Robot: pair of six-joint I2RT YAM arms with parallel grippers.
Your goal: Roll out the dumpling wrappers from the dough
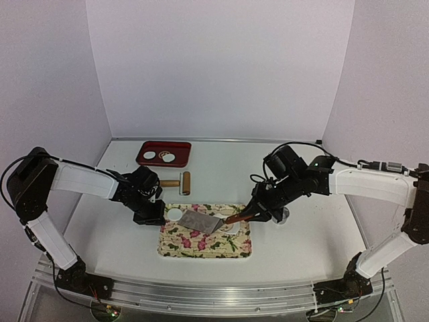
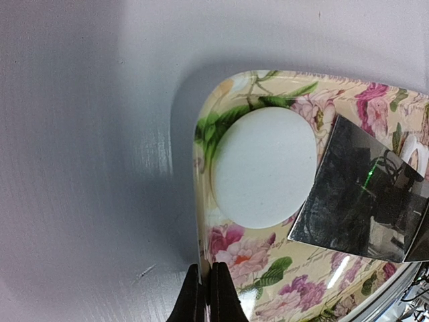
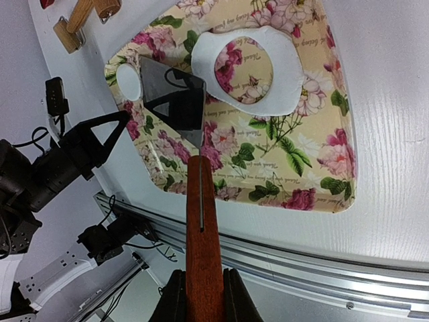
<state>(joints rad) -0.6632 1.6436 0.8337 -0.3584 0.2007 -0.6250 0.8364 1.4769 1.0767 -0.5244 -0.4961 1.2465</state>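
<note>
One dumpling wrapper (image 2: 265, 168), a thin white disc, lies at the far left corner of the floral mat (image 2: 248, 255); it also shows in the top view (image 1: 175, 214) and the right wrist view (image 3: 129, 80). My left gripper (image 2: 209, 295) is shut on the mat's left edge, just short of the disc. My right gripper (image 3: 203, 295) is shut on the wooden handle of a metal spatula (image 3: 175, 94), whose blade edge lies against the wrapper's right side (image 2: 362, 201). Two more wrappers (image 1: 149, 155) (image 1: 168, 157) lie in the red tray (image 1: 181, 147).
A flat white dough leftover with a round hole (image 3: 289, 67) lies on the mat's right half. A wooden rolling pin (image 1: 179, 182) lies between the tray and the mat. A small metal object (image 1: 284, 216) sits on the table by my right gripper.
</note>
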